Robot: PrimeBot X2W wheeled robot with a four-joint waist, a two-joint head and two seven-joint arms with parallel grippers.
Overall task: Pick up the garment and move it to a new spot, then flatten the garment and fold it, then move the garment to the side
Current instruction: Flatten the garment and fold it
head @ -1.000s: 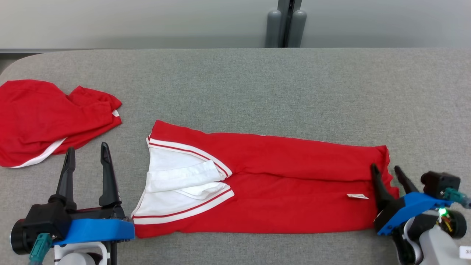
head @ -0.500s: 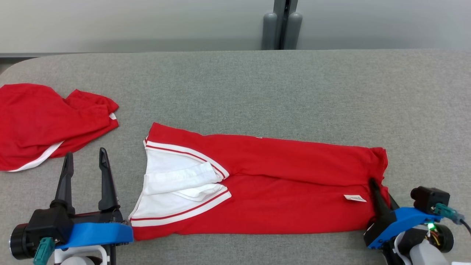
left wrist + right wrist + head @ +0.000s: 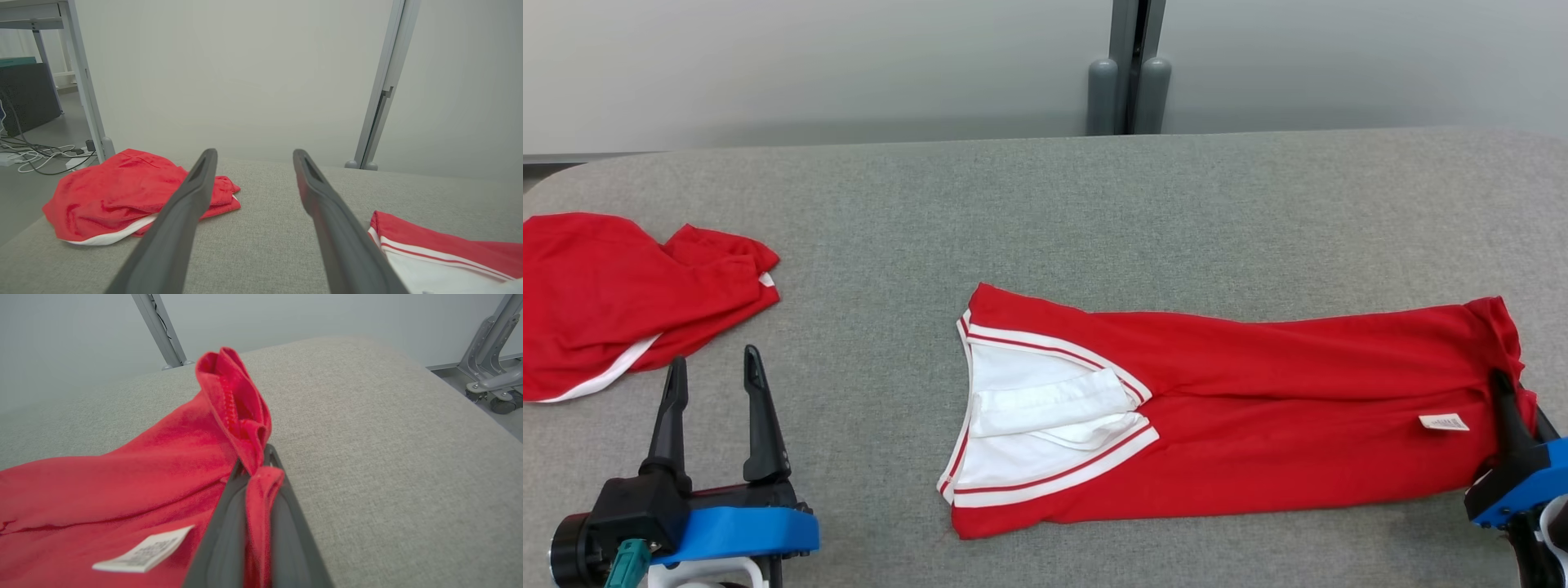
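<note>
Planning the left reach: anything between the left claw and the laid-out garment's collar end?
No. In the head view, bare grey tabletop lies between the left claw and the laid-out garment.

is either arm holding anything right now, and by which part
The right gripper is shut on the folded red garment, pinching bunched cloth at its hem end, near the white label. The left gripper is open and holds nothing.
</note>
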